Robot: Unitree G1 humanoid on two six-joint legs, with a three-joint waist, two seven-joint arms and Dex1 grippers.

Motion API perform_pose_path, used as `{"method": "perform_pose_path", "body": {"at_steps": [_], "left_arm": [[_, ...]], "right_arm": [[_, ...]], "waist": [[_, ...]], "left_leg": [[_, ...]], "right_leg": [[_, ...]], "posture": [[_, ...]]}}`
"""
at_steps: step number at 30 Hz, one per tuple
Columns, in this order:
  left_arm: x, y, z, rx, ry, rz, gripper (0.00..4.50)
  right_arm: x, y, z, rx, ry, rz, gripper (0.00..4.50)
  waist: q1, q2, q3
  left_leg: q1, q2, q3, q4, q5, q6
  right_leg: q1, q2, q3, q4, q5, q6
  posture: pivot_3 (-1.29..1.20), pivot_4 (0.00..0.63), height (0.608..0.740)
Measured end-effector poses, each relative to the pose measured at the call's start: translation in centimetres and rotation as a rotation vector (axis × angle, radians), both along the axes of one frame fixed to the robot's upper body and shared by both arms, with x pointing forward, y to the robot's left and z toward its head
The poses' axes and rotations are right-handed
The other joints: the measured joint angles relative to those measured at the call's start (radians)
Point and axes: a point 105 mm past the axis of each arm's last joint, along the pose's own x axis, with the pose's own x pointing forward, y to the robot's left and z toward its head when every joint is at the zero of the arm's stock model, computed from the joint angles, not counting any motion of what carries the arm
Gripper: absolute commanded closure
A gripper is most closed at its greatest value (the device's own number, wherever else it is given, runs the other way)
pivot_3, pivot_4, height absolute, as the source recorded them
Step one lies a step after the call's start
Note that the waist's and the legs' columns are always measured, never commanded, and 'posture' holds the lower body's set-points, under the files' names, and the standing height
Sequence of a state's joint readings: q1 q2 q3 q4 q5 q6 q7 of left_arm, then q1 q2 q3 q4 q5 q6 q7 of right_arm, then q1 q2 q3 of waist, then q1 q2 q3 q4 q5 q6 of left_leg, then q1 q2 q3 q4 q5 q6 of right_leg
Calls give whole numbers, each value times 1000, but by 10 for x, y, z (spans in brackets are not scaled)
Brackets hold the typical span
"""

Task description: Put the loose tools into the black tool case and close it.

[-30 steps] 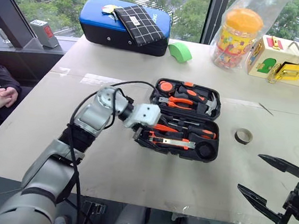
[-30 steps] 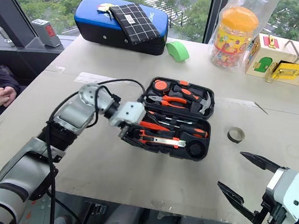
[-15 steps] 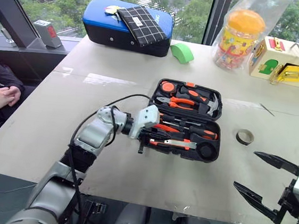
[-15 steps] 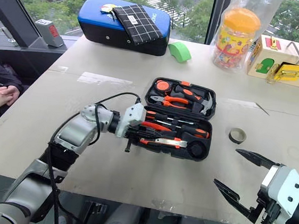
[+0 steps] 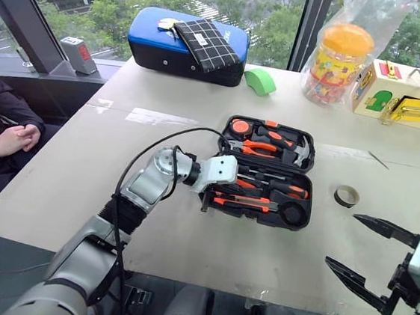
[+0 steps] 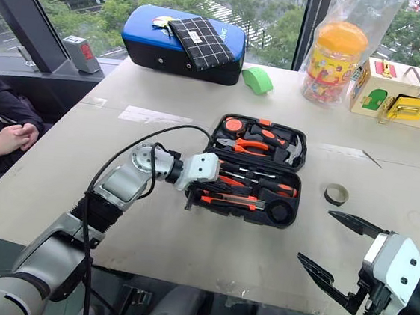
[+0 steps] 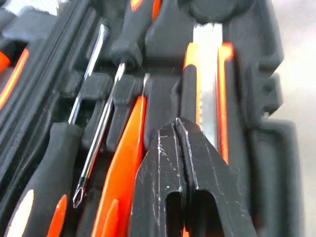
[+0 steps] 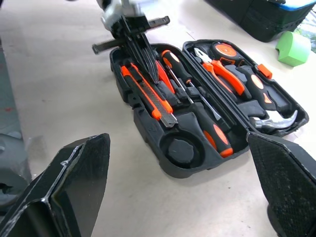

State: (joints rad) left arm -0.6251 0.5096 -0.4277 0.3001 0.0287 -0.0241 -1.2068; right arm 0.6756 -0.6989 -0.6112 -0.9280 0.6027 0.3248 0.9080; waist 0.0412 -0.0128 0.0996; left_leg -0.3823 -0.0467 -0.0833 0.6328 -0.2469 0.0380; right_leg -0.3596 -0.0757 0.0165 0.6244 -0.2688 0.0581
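The black tool case (image 5: 228,125) lies open in the middle of the table. In its tray lie an orange-and-black utility knife (image 7: 207,89), a slim orange screwdriver (image 7: 126,163) and two screwdrivers with orange-and-black handles (image 8: 217,133). My left gripper (image 8: 152,76) is shut with nothing between its fingers. Its tips sit low over the tray's left end, between the knife and the slim screwdriver. A small dark tape roll (image 5: 346,195) lies on the table right of the case. My right gripper (image 5: 341,239) hangs open near the front right edge, apart from everything.
Pliers (image 5: 260,145) and a hammer (image 5: 301,148) sit in the case's lid. At the back stand a blue-topped case (image 5: 154,42) with a checked pouch, a green roll (image 5: 260,81), an orange-lidded jar (image 5: 339,58) and a wooden toy box (image 5: 408,99). A person (image 5: 3,124) sits at the left.
My left gripper has gone from open to shut and has sunk toward the tray's left end. The right gripper has stayed where it was. The camera view has shifted.
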Motion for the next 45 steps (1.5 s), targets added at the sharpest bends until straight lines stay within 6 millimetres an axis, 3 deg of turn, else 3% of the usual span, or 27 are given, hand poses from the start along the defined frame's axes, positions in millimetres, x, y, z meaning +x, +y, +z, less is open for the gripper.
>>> {"method": "perform_pose_path", "body": {"at_steps": [8, 14, 17, 20, 21, 22, 26, 33, 36, 38, 39, 40, 41, 43, 44, 45], "left_arm": [[2, -1, -1, -22, -83, -35, 4488], [-16, 20, 16, -276, 197, 89, 4488], [-25, 26, 39, -354, 234, 83, 3685], [-36, 28, 62, -416, 273, 63, 2342], [-40, 28, 65, -423, 283, 57, 2291], [-48, 29, 70, -435, 307, 49, 1607], [-68, 27, 89, -472, 333, 37, 31], [-84, 20, 113, -509, 281, 47, 31], [-87, 18, 118, -524, 270, 73, 0], [-87, 18, 121, -535, 255, 87, 0], [-87, 18, 121, -535, 253, 89, 0], [-88, 19, 119, -533, 256, 100, 0], [-90, 22, 114, -536, 260, 125, 0], [-91, 25, 109, -542, 269, 154, 0], [-91, 26, 107, -547, 269, 167, 0], [-92, 27, 105, -548, 269, 175, 0]], "right_arm": [[2, 3, -2, 12, -1, -1, 0], [17, 2, -7, 42, 22, -125, 0], [29, 1, -9, 42, 43, -176, 0], [42, -1, -9, 33, 66, -213, 0], [45, 0, -10, 27, 80, -214, 0], [50, -2, -12, 6, 117, -225, 0], [87, -23, -20, -106, 219, -339, 0], [136, -33, -36, -221, 344, -435, 0], [149, -34, -45, -264, 408, -431, 689], [153, -36, -50, -277, 455, -431, 1680], [153, -36, -51, -282, 459, -428, 1680], [151, -37, -54, -306, 485, -417, 2441], [151, -35, -56, -330, 507, -399, 2492], [151, -36, -59, -349, 529, -397, 3410], [151, -37, -60, -359, 534, -400, 3615], [151, -38, -61, -364, 536, -402, 4225]], "waist": [[1, 2, 0], [-20, -1, 10], [-24, -2, 11], [-26, 0, 12], [-26, -1, 12], [-26, -1, 13], [-29, -3, 22], [-26, -3, 23], [-28, -3, 23], [-27, -3, 23], [-27, -3, 23], [-27, -3, 23], [-29, -2, 24], [-31, -2, 24], [-30, -2, 24], [-29, -2, 24]], "left_leg": [[-1, 0, 0, 0, 0, 0], [-13, 2, -1, 0, 0, 0], [-15, 1, -1, 0, 0, 0], [-15, 1, -1, 0, 0, 0], [-15, 1, -1, 0, 0, 0], [-14, 1, -1, 0, 0, 0], [-11, 1, -1, 1, 0, 0], [-12, 0, -1, 0, 0, 0], [-12, 0, -1, 0, 0, 0], [-12, 0, -1, 0, 0, 0], [-12, 0, -1, 0, 0, 0], [-12, 0, -1, 0, 0, 0], [-12, 0, -1, 0, 0, 0], [-12, 0, 0, 0, 0, 0], [-12, 0, -1, 0, 0, 0], [-12, 0, -1, 0, 0, 0]], "right_leg": [[0, -1, 0, 0, 0, 0], [-12, 1, -2, 0, 1, 0], [-14, 1, -2, 0, 3, 3], [-14, 1, -2, 0, 3, 3], [-14, 1, -2, 0, 2, 3], [-13, 1, -3, 0, 2, 2], [-10, 1, -2, -1, 1, -1], [-10, 2, -3, -3, 2, 0], [-10, 3, -3, -3, 3, 3], [-10, 3, -3, -3, 3, 3], [-10, 3, -3, -3, 3, 3], [-10, 3, -3, -3, 3, 2], [-10, 3, -3, -3, 3, 2], [-10, 3, -2, -3, 3, 2], [-10, 3, -2, -3, 3, 2], [-10, 3, -2, -3, 2, 1]], "posture": [[0, 150, 740], [0, 150, 740], [0, 150, 740], [0, 150, 740], [0, 150, 740], [0, 150, 740], [0, 150, 740], [0, 150, 740], [0, 150, 740], [0, 150, 740], [0, 150, 740], [0, 150, 740], [0, 150, 740], [0, 150, 740], [0, 150, 740], [0, 150, 740]]}}
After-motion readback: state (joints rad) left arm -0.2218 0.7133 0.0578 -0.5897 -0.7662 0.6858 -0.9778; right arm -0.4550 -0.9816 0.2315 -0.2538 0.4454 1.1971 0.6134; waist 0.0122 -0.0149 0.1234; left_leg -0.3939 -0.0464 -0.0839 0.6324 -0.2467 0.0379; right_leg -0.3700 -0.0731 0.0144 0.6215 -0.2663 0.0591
